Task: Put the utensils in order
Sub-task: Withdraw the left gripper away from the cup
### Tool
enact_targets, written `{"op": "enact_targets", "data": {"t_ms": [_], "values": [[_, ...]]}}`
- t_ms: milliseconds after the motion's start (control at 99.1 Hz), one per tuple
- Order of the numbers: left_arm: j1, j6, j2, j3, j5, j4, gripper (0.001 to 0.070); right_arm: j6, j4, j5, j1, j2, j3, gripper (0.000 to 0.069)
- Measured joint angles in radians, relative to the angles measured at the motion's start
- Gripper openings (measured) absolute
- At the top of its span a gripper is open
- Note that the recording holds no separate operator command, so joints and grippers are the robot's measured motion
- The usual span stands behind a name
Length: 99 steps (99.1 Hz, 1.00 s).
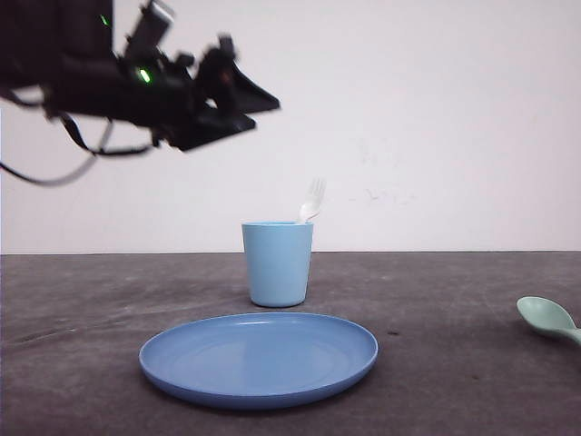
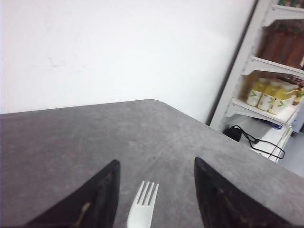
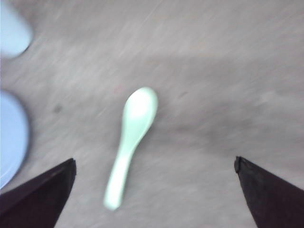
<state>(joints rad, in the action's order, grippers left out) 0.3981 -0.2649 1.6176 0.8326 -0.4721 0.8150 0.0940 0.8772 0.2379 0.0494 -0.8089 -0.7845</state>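
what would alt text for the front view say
A white fork stands tines-up in a light blue cup behind a round blue plate on a dark table; a mint-green spoon lies at far right, the left arm raised above.

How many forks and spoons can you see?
2. The white fork stands in the blue cup; the green spoon lies on the table, right of the plate.

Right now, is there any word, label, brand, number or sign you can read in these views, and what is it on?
Nothing legible.
Bottles on the white shelf, left wrist view: pale labels bearing a green mark, too small and blurred to read.
Cup, plate, fork, spoon: no print visible.
Left arm: green indicator lights, no text.
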Motion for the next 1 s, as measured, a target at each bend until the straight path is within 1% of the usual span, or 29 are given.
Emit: {"op": "enact_targets", "data": {"t_ms": [61,151,192,242,313,373,464,575,635,726,999], "values": [[-0.020,0.002,-0.062,0.000,0.000,-0.121,0.0295,0.005,-0.020,0.031,0.000,-0.006,0.022,0.0680],[-0.053,0.016,-0.157,0.000,0.002,-0.318,0.0295,0.013,-0.051,0.051,0.000,-0.021,0.056,0.0680],[-0.069,0.029,-0.201,0.000,0.013,-0.407,0.0295,0.016,-0.067,0.055,0.001,-0.030,0.070,0.0680],[-0.087,0.051,-0.255,0.000,0.041,-0.519,0.0295,0.019,-0.092,0.065,0.001,-0.042,0.087,0.0680],[-0.109,0.091,-0.325,0.000,0.095,-0.670,0.0295,0.022,-0.126,0.091,0.001,-0.063,0.103,0.0680],[-0.123,0.123,-0.377,0.000,0.154,-0.795,0.0295,0.026,-0.140,0.106,0.001,-0.090,0.107,0.0680],[-0.139,0.156,-0.449,0.000,0.261,-0.966,0.0295,0.027,-0.181,0.117,0.004,-0.130,0.107,0.0680],[-0.150,0.179,-0.531,0.000,0.358,-1.109,0.0295,0.029,-0.233,0.154,0.005,-0.182,0.107,0.0680],[-0.154,0.186,-0.575,0.000,0.394,-1.168,0.0295,0.032,-0.254,0.158,0.008,-0.213,0.107,0.0680],[-0.163,0.193,-0.634,0.000,0.418,-1.241,0.0295,0.034,-0.279,0.174,0.008,-0.266,0.107,0.0680],[-0.173,0.195,-0.762,0.000,0.421,-1.426,0.0295,0.035,-0.384,0.233,0.020,-0.431,0.107,0.0680]]}}
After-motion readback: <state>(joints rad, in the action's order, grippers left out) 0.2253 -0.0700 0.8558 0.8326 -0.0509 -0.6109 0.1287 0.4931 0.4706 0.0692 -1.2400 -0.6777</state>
